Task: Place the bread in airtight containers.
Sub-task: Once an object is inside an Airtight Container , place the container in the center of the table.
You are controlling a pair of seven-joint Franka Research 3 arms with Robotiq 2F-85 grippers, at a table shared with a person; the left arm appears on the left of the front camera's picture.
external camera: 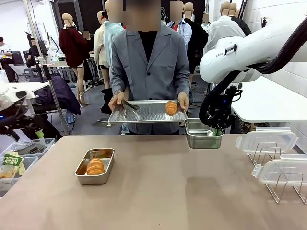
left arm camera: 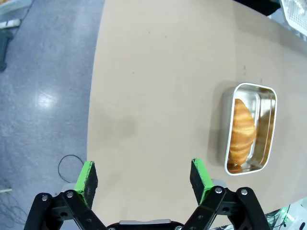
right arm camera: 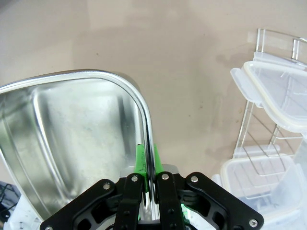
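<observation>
One bread roll (external camera: 95,166) lies in a steel airtight container (external camera: 94,180) on the table's left half. In the left wrist view that container (left arm camera: 266,129) holds the bread (left arm camera: 241,130), off to the right of my open left gripper (left arm camera: 144,176), which hangs above bare tabletop with nothing between its fingers. My right gripper (external camera: 218,128) is shut on the right wall of a second, empty container (external camera: 201,140), held just above the table's far edge. The right wrist view shows my gripper (right arm camera: 146,163) clamped on that container's rim (right arm camera: 72,134). A second bread roll (external camera: 171,107) lies on the person's tray.
The person stands at the far side holding a flat perforated steel tray (external camera: 148,113) with both hands, tongs (external camera: 130,105) resting on it. Two clear lids (external camera: 266,141) (external camera: 283,171) sit on wire racks at the table's right. A bin (external camera: 14,165) of items stands off the left edge.
</observation>
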